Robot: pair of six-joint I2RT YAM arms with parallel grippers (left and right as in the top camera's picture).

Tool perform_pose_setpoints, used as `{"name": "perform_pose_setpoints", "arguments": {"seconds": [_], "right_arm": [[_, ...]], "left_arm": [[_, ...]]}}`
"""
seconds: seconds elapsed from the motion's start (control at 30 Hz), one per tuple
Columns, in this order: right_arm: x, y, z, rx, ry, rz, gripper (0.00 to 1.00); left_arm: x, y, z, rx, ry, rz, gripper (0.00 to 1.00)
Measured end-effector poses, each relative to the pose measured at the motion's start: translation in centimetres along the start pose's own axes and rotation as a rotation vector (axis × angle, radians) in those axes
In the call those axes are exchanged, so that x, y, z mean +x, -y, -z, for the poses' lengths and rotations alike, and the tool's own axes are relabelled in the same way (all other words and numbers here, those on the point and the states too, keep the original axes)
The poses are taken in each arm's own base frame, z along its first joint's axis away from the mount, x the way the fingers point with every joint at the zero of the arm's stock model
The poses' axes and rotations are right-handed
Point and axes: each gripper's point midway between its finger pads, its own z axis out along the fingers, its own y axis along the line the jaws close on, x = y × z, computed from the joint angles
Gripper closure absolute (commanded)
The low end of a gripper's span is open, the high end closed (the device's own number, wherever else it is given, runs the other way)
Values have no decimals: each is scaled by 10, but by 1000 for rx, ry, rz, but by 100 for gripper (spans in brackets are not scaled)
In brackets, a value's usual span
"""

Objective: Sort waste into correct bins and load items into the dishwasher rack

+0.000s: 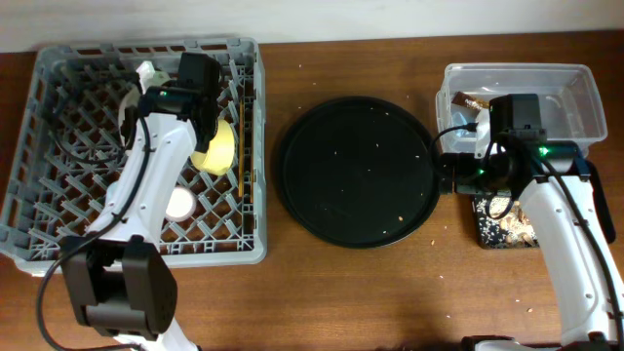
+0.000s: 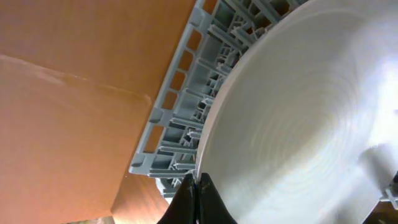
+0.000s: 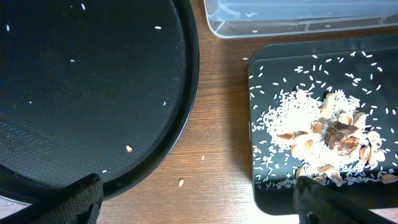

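My left gripper [image 2: 196, 188] is pinched narrow on the rim of the pale grey plate [image 2: 298, 124], and only the left wrist camera shows that grip. The plate stands on edge among the pegs of the dishwasher rack [image 2: 186, 118], its face filling the view and its far side cut off by the frame. From overhead the plate is just a thin pale sliver in the rack's far left part, mostly hidden under my arm, running roughly far to near. Overhead does give me what the wrists can't: the yellow bowl [image 1: 220, 146] sits in the rack just right of my arm. The wooden chopsticks [image 1: 241, 146] lie along the rack's right wall, long axis far to near. On the other side, my right gripper [image 3: 205, 208] is spread wide, above the strip of table [image 3: 217, 143] between the round black tray [image 3: 93, 81] and the flat black tray [image 3: 267, 199]. The right wrist view shows the food scraps [image 3: 323, 124] heaped in that flat tray, with stray grains on the round one. The clear tub [image 1: 575, 107] holds the brown-gold wrapper [image 1: 475, 101], and my arm covers part of the tub.
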Motion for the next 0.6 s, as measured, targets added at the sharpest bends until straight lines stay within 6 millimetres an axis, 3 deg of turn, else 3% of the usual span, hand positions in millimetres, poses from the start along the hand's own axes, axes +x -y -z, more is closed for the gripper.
{"name": "perform_pose_setpoints", "arguments": {"seconds": [0.07, 0.13, 0.2, 0.23, 0.27, 0.3, 0.37, 0.5, 0.6], "right_arm": [[0, 0, 0, 0, 0, 1, 1], [0, 0, 0, 0, 0, 1, 2], [0, 0, 0, -1, 2, 0, 2], [0, 0, 0, 0, 1, 0, 1], [0, 0, 0, 0, 1, 0, 1], [0, 0, 0, 0, -1, 1, 2], [0, 0, 0, 0, 0, 0, 2], [0, 0, 0, 0, 0, 0, 2], [0, 0, 0, 0, 0, 0, 1]], "left_arm": [[1, 1, 0, 6, -3, -5, 26], [4, 8, 4, 77, -20, -2, 24], [-8, 5, 40, 334, 11, 66, 24], [-13, -6, 70, 489, 56, 111, 1], [-13, -25, 102, 616, 105, 150, 1], [-6, -54, 137, 732, 164, 187, 1], [35, -105, 181, 852, 214, 210, 1], [81, -140, 205, 914, 238, 220, 1], [126, -149, 203, 908, 146, 155, 1]]}}
